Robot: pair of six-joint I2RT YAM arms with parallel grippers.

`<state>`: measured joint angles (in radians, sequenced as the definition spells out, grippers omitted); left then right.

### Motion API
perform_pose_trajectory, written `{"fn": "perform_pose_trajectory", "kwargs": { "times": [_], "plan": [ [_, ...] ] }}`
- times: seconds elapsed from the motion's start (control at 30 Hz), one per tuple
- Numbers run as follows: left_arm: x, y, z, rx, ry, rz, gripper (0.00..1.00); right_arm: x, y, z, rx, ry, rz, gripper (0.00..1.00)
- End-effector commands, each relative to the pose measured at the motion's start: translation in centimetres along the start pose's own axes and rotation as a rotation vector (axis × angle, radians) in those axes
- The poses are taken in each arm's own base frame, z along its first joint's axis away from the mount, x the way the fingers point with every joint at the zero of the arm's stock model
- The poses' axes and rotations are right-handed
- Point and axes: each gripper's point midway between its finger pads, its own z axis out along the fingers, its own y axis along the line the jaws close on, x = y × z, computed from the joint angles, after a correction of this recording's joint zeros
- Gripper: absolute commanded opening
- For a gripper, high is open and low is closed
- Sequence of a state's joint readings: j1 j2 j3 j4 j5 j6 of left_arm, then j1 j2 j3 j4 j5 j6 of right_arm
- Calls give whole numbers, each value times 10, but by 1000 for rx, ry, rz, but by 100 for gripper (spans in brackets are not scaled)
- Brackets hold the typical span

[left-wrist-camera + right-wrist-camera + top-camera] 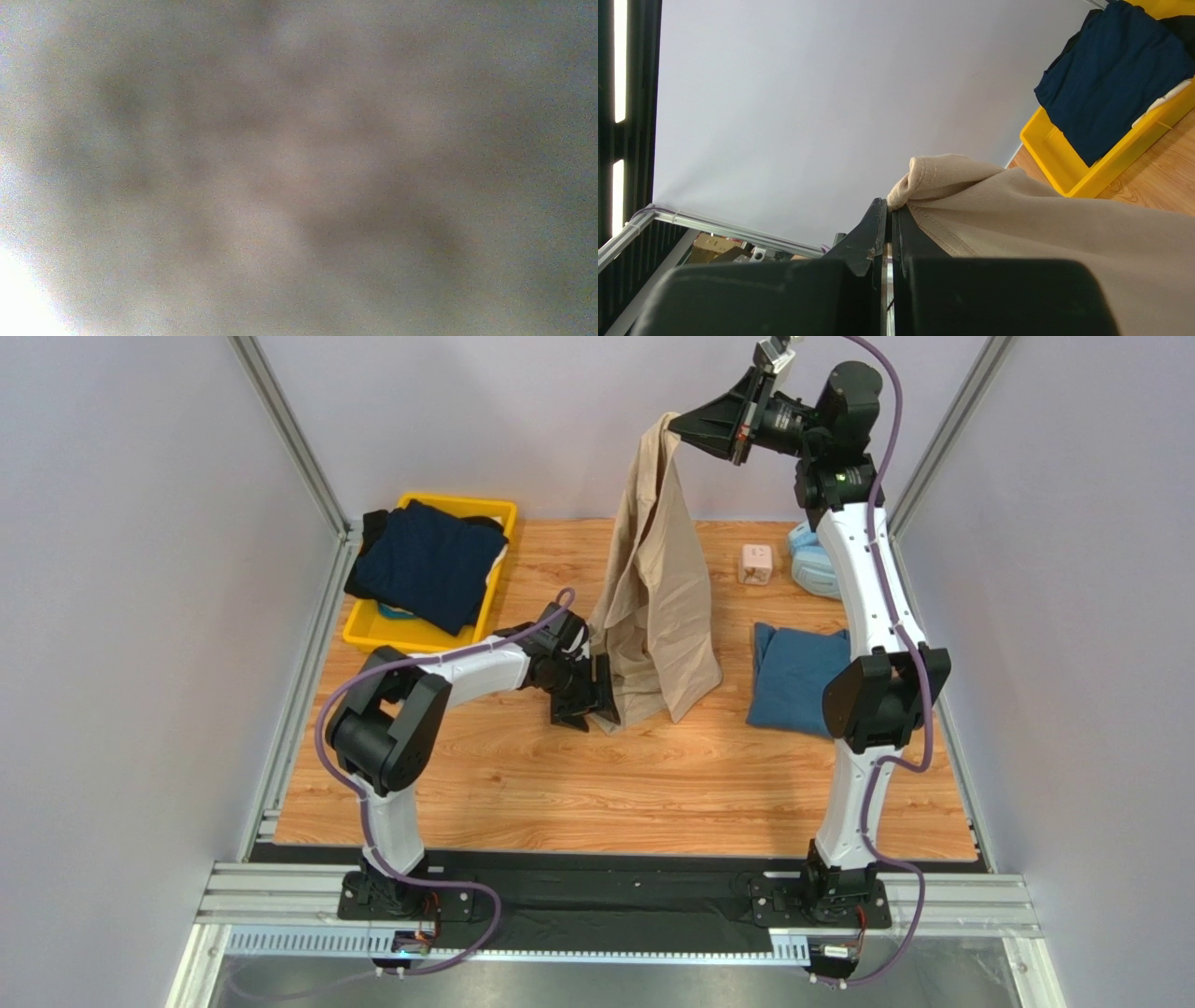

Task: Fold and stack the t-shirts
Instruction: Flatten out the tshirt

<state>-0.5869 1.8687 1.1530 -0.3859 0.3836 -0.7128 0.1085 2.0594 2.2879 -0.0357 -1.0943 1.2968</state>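
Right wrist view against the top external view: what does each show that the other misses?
Only right wrist: close up, the right claw pinched shut on the stitched hem of the beige t-shirt. Only top external: the left claw at that shirt's lower edge, the folded teal-blue t-shirt, the light-blue headphones. Both: the beige shirt hanging, and the navy t-shirt draped over the yellow bin.

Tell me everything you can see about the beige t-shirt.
The beige t-shirt is soft, plain, cotton-looking cloth with a stitched hem. It hangs lengthwise in loose folds from the right gripper, which is shut on one top edge high above the table. Its bottom appears to rest on the wood. The open left gripper is at its lower edge.
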Motion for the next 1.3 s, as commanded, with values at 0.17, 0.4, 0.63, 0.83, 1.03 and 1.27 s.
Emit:
{"fn": "perform_pose_trajectory", "kwargs": {
  "times": [0.17,0.4,0.63,0.83,1.03,1.27],
  "plan": [
    [0,17,34,-143,54,34,58,-1,21,-10,-47,-5,-59,0],
    [14,21,41,-166,94,53,5,-2,22,-18,-43,-16,-53,0],
    [10,23,19,-207,53,91,0,-4,25,-25,-36,-29,-58,0],
    [-14,24,-52,-275,-137,113,0,-15,4,-58,79,-117,-35,0],
    [-52,49,-159,-291,-412,7,0,-26,-29,-110,224,-219,12,0],
    [-89,95,-280,-455,-711,-78,0,-31,-37,-150,343,-307,13,0]
  ]
}}
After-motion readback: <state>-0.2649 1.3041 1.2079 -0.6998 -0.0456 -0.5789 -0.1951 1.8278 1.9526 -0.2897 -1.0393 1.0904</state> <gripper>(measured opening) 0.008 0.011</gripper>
